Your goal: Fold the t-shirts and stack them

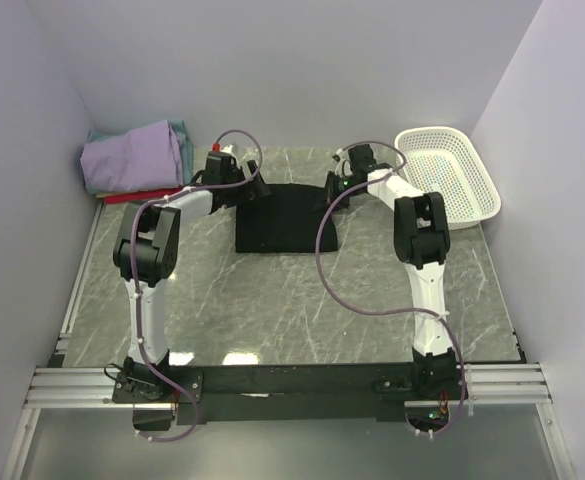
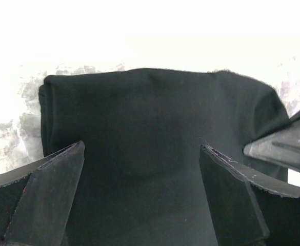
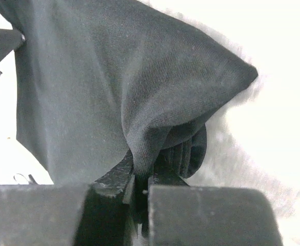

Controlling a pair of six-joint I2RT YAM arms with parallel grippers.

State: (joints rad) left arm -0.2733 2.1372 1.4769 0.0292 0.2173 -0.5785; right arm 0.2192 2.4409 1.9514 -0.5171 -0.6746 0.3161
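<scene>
At the far middle of the worktop lies one black t-shirt, folded to a rough rectangle, with two claws at its far edge. The left claw is over the cloth with its fingers spread, gripping nothing. The right claw is clenched on a bunched fold of the shirt. Three more shirts sit stacked in the far left corner: the lavender shirt on top, the teal shirt peeking out behind, the red shirt lowest. One white mesh basket stands at the far right.
</scene>
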